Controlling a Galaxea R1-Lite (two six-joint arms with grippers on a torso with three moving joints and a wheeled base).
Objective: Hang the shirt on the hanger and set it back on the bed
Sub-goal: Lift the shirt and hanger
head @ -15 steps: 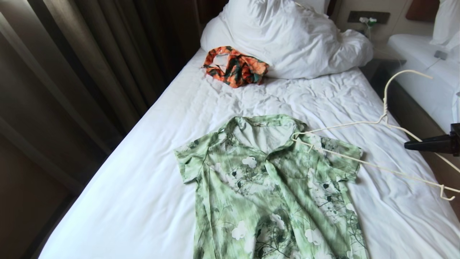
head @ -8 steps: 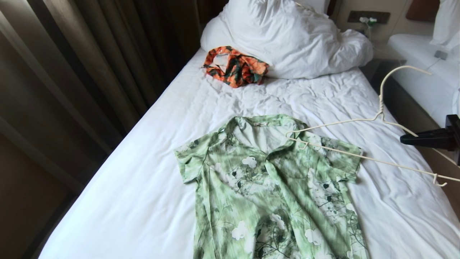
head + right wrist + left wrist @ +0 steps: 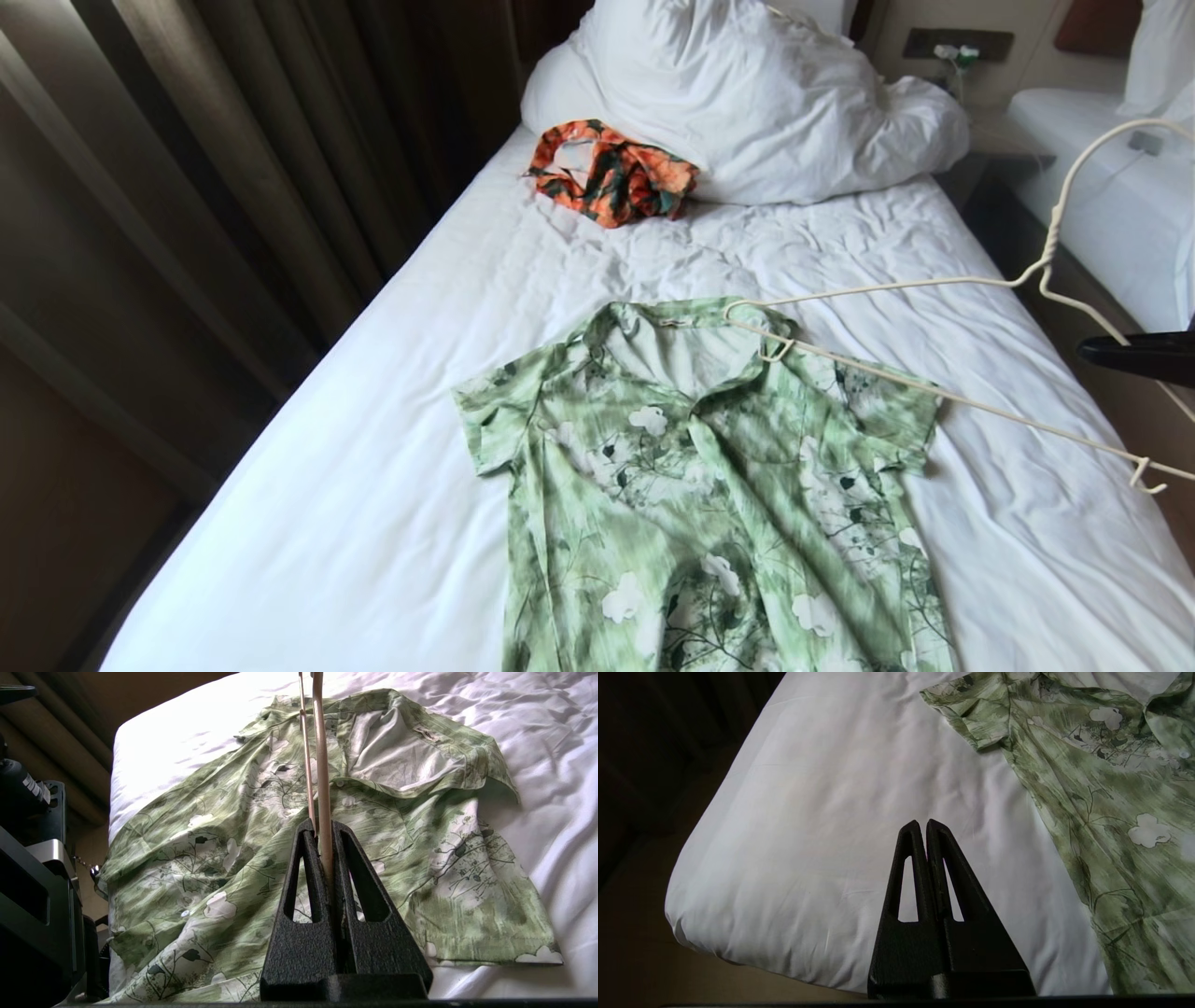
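My left gripper (image 3: pixel 927 826) hangs pressed shut and empty over the near left corner of the bed (image 3: pixel 373 485); bare sheet lies between it and the shirt (image 3: pixel 709 485), which is spread flat from the foot edge to mid-bed; my right gripper (image 3: pixel 322 830) reaches in level from beyond the right edge, clamped on the hanger (image 3: pixel 934 387); the wire's far end lies at the collar, its hook raised past the right edge; the duvet (image 3: pixel 747 93) and an orange garment (image 3: pixel 611 173) fill the head end.
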